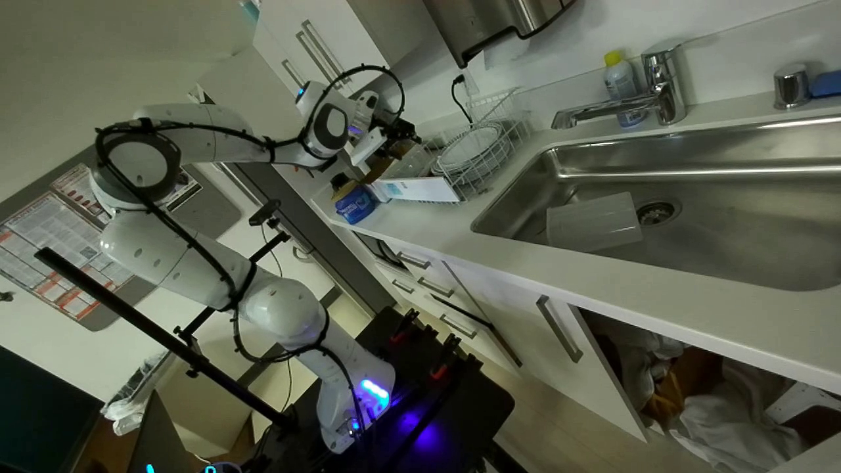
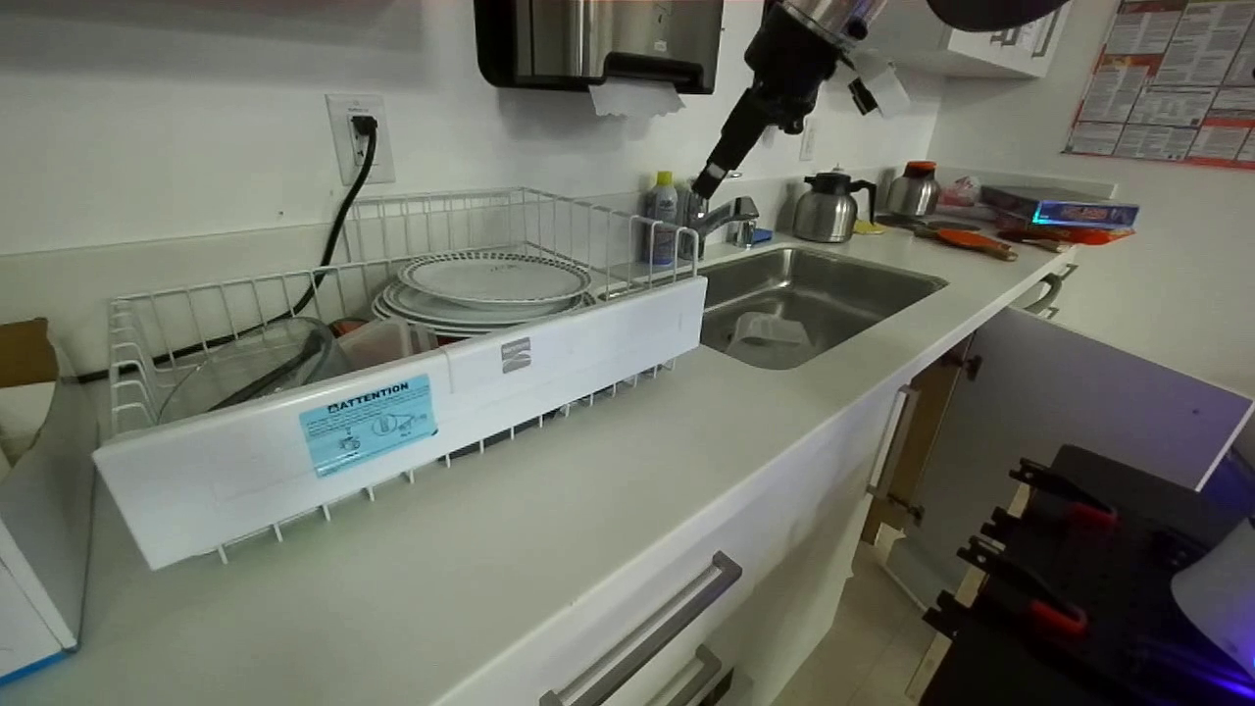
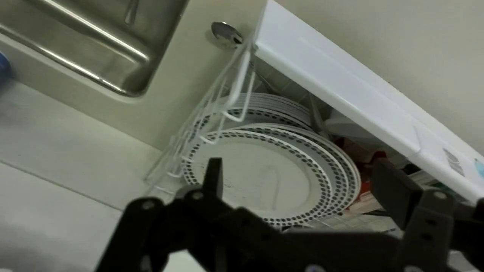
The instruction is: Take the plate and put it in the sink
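Tool (image 3: 298,164) held with fingers (image 3: 214,175) spread apart. Beyond fingers, in wrist view, plate (image 3: 261,170) seen stacked atop other plates (image 3: 278,107) in dish rack (image 3: 363,94) on counter (image 3: 189,68). Farther from tool, past rack, sink (image 1: 736,213) set into counter; clear tub (image 1: 591,222) seen in sink.

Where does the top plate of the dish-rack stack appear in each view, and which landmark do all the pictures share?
In an exterior view: the top plate, upper half, just right of centre.
In an exterior view: the top plate, left of centre, slightly above mid-height.
Wrist view: the top plate, just below centre, lower-left edge behind the claw.
Shared landmark: the sink, in all three.
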Controlling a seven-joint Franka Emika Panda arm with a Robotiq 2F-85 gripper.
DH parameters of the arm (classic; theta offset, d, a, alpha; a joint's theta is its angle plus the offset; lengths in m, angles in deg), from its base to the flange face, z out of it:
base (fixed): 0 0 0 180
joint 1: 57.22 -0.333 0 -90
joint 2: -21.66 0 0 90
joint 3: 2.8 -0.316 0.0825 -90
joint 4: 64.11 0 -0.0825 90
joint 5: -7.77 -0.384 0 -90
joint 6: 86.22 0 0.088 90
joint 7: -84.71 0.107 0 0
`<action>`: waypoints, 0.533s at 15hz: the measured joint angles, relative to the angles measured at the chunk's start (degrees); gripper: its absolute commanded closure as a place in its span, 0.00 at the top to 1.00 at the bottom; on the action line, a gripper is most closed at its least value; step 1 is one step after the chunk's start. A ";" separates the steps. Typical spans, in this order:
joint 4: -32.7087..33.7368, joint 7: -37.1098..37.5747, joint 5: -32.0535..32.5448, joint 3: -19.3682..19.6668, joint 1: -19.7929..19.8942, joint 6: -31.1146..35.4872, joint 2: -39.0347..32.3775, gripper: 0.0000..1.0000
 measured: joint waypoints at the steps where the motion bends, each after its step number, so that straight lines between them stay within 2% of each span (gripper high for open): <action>1: 0.55 -0.94 0.43 -0.94 -0.64 0.92 -1.60 1.00; 3: 1.76 -1.83 3.13 -2.78 -1.01 3.56 -5.04 1.00; 6: 3.97 -0.90 13.34 -4.35 -0.47 9.62 -10.47 1.00; 8: 5.68 -0.68 17.08 -4.50 -0.46 11.31 -13.33 1.00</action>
